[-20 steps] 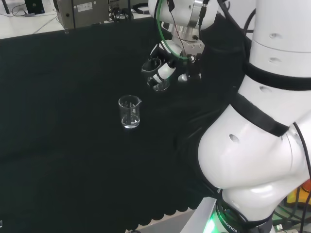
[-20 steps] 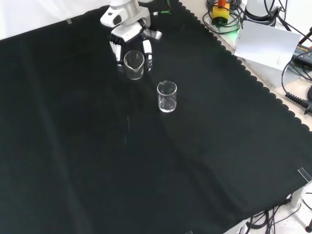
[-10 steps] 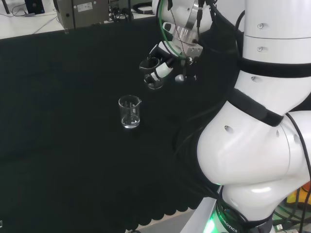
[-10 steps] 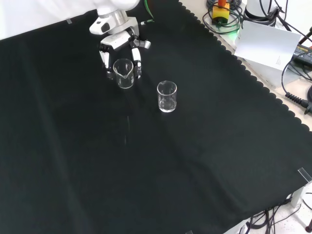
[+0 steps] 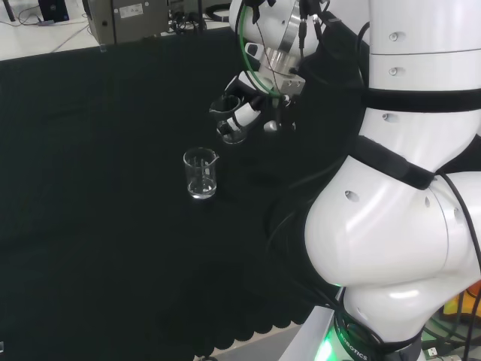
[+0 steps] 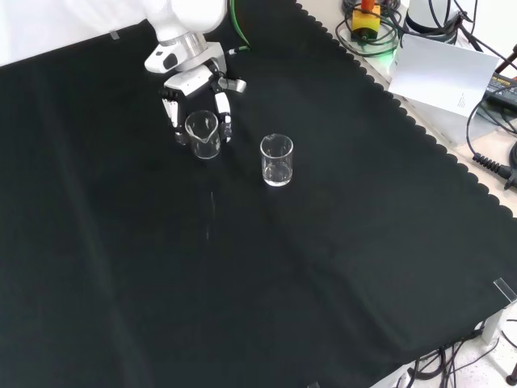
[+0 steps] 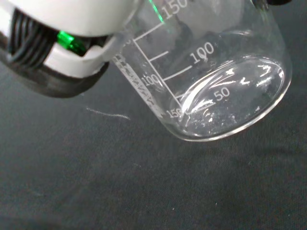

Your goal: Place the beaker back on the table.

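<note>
A clear glass beaker [image 6: 203,134] with a spout sits in the hand [image 6: 194,90], whose fingers curl round its sides. It hangs upright, close above the black cloth, at the upper left of the front view. In the head view the same beaker [image 5: 228,119] shows dark between the fingers of the hand [image 5: 248,109], right of and beyond the other beaker. The wrist view has the held beaker [image 7: 216,81] close up, empty, with printed scale marks, and a finger [image 7: 57,62] beside it.
A second clear beaker [image 6: 276,159] stands upright on the cloth, right of the held one in the front view; in the head view this standing beaker [image 5: 201,174] is nearer. The arm's white links [image 5: 406,188] take up the right of the head view. Cables and paper lie beyond the cloth's scalloped edge [image 6: 404,113].
The hand has carried the beaker leftward and slightly lower in the front view, farther from the standing beaker. The standing beaker has not moved.
</note>
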Available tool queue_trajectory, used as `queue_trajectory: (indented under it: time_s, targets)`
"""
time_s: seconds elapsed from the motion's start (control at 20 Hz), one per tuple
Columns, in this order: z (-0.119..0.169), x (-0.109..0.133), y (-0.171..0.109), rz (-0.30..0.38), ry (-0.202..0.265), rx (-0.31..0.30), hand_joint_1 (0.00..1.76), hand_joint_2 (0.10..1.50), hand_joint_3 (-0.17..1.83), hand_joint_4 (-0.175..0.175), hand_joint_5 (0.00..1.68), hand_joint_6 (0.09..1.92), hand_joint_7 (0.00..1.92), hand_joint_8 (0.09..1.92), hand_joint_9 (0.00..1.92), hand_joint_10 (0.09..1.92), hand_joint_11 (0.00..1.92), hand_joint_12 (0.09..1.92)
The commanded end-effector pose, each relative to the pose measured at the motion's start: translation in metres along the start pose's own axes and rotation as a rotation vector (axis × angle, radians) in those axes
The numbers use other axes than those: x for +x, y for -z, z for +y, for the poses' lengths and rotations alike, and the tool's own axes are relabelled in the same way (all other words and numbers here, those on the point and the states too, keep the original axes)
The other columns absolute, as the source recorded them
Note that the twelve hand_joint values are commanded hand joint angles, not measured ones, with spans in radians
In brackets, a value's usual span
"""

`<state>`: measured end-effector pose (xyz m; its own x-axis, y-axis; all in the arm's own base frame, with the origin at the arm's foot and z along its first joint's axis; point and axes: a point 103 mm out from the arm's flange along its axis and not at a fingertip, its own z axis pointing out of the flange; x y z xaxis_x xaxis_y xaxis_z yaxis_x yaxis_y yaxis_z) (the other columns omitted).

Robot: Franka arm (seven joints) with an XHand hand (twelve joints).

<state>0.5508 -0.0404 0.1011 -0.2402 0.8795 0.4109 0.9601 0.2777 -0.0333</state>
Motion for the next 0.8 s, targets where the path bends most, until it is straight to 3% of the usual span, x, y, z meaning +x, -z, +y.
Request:
queue_trajectory:
  time_s: [0.05, 0.8]
  targets:
    - [0.004, -0.001, -0.010, 0.016, 0.005, -0.008, 1.31, 0.71, 0.56, -0.175, 1.25, 0.65, 1.31, 0.61, 1.70, 0.09, 1.43, 0.56]
    - [0.006, -0.005, -0.024, 0.056, 0.005, -0.015, 1.30, 0.78, 0.45, -0.175, 1.22, 0.66, 1.27, 0.63, 1.64, 0.09, 1.39, 0.59]
